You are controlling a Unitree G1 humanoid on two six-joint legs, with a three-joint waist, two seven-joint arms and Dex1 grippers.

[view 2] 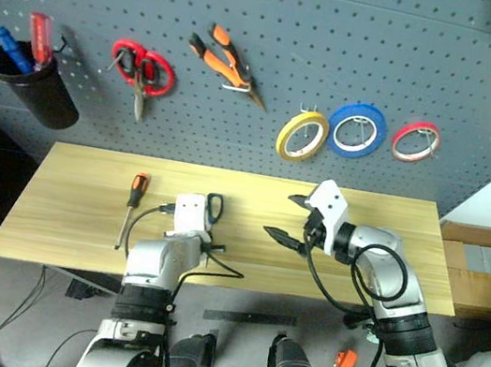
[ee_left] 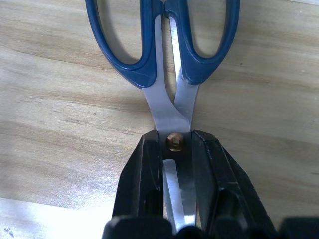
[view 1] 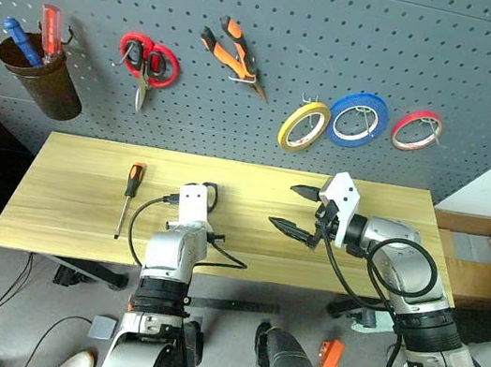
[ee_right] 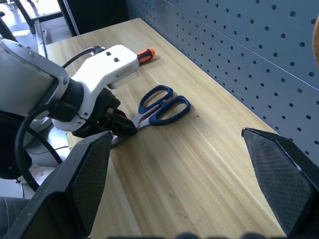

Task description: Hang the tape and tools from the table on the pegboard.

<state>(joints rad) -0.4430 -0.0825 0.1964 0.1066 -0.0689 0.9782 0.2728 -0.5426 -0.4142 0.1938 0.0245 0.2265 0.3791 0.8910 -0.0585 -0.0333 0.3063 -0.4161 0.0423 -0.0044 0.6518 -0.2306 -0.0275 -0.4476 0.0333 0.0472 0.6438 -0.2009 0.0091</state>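
Pegboard (view 1: 268, 54): dark grey perforated panel behind the bench. Hung on it, from the robot's left to right: a dark cup (view 1: 41, 76) holding a blue screwdriver (view 1: 19, 39) and a red screwdriver (view 1: 51, 30); red-handled scissors (view 1: 148, 62); the pliers (view 1: 235, 53) with orange-and-black handles; the yellow tape (view 1: 303, 125); a blue ring (view 1: 359, 119); a red ring (view 1: 417, 130).

Table (view 1: 62, 199): light wood top below the panel. The screwdriver (view 1: 129, 194) lies on it toward the robot's left, orange-and-black handle toward the pegboard and shaft toward the near edge.

Left gripper (ee_left: 177, 149): lowered to the tabletop near the near edge, its two black fingers (ee_left: 144, 174) closed narrowly on the blades of the scissors (ee_left: 159, 45) at the pivot screw. The dark blue handle loops extend beyond the fingertips toward the pegboard and lie on the wood, just right of the screwdriver.

Right gripper (view 1: 296, 210): held above the table, well to the right of the scissors, pointing toward them; its fingers stand wide apart with nothing between them.
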